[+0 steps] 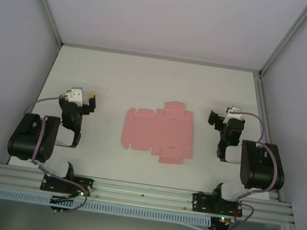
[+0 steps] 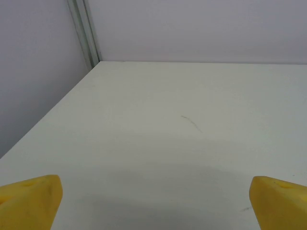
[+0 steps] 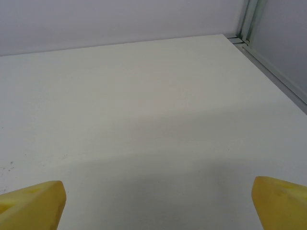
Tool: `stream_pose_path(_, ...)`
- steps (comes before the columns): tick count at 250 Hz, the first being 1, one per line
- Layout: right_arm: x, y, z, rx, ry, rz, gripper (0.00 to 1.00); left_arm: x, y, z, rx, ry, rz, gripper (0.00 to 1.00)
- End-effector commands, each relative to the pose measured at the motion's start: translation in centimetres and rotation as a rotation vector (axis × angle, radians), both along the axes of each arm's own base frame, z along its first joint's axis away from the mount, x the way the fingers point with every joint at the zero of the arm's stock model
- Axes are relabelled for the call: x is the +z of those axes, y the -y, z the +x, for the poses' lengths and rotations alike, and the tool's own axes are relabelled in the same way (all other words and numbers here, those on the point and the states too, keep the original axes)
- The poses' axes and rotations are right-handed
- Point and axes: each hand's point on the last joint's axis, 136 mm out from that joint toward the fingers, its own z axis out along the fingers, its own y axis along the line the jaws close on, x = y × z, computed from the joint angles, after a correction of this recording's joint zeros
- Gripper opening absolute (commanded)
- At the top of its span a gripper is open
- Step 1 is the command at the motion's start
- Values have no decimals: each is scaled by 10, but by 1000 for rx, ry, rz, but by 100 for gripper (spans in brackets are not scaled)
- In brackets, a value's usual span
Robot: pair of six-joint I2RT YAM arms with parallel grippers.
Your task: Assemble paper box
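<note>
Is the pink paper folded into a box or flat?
Flat. The pink paper lies spread on the table, flaps and tabs sticking out all around, no sides folded up.

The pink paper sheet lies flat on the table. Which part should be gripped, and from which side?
The paper box lies fully flat on the table, so nothing stands up to pinch. Probably best is its far flap, which sticks out from the outline: come low from the right side, one of the jaws slipping under its edge.
</note>
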Motion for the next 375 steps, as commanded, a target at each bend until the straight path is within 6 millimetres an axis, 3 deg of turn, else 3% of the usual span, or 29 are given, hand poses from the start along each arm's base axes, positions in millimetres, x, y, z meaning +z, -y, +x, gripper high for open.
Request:
stream_pose_path(1,4,-2,1,8,14,10,100,8,0,5,2,26,24,100)
stream_pose_path(103,5,-3,2,19,16,19,100,8,1,6,-1,24,21,100)
stream_pose_path(122,5,-3,2,21,15,20,94,8,0,5,2,25,24,100)
stream_pose_path(148,8,1,2,-3,21,20,100,10,0,7,6,15,20,100)
stream_pose_path(178,20,1,4,0,2,17,100,26,0,12,5,-9,25,100)
stream_pose_path(217,41,-3,5,20,-16,11,100,50,-8,3,57,22,-19,100)
stream_pose_path(254,73,-7,6,-12,-38,33,100,78,8,3,3,16,-91,100)
stream_pose_path(277,86,-30,2,23,-117,68,100,84,22,3,-14,-58,-148,100)
stream_pose_path(316,90,-106,-24,192,-308,132,100,77,70,-6,-129,-212,-323,100)
stream_pose_path(355,59,-175,-60,337,-533,215,92,64,133,-22,-274,-332,-390,100)
stream_pose_path(375,31,-193,-75,358,-665,243,89,54,155,-31,-331,-408,-399,100)
